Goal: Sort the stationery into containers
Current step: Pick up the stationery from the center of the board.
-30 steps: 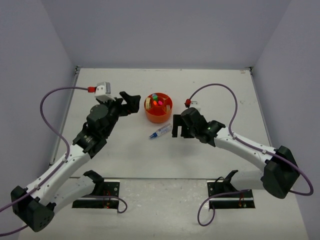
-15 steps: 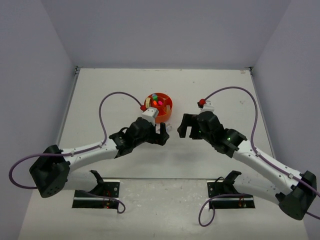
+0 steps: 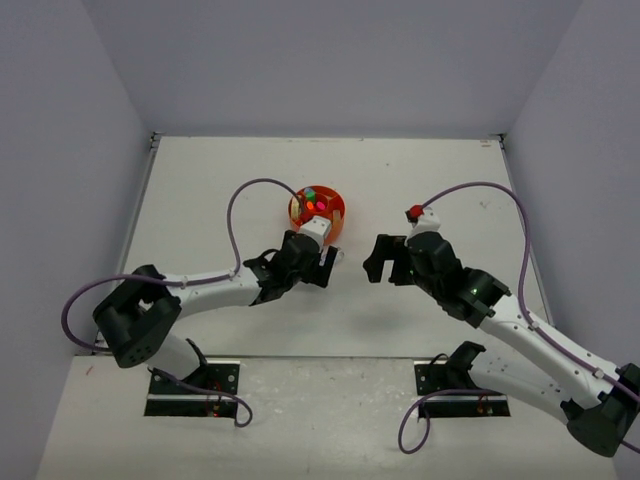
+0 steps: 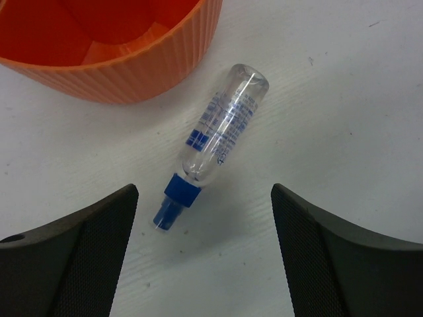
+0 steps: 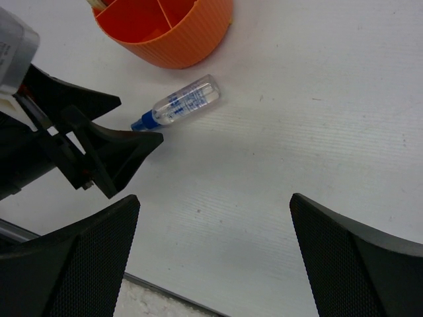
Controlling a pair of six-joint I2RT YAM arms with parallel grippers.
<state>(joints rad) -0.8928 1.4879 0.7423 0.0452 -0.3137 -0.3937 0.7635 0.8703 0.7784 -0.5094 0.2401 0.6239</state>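
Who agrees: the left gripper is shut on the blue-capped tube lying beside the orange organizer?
Wrong on one point: the left wrist view shows the left gripper open, the blue-capped tube lying untouched between its fingers, beside the orange organizer.

A white table stands between plain lavender-grey walls.

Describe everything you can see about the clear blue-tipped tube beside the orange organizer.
The blue-tipped tube is a clear, plastic-looking cylinder with a rounded end, blue printing on its side and a blue collar narrowing to a nozzle. It lies flat on the white table, diagonal, rounded end nearest the orange organizer but apparently not touching it. Its nozzle points into the gap of the open left pincer, which does not touch it.
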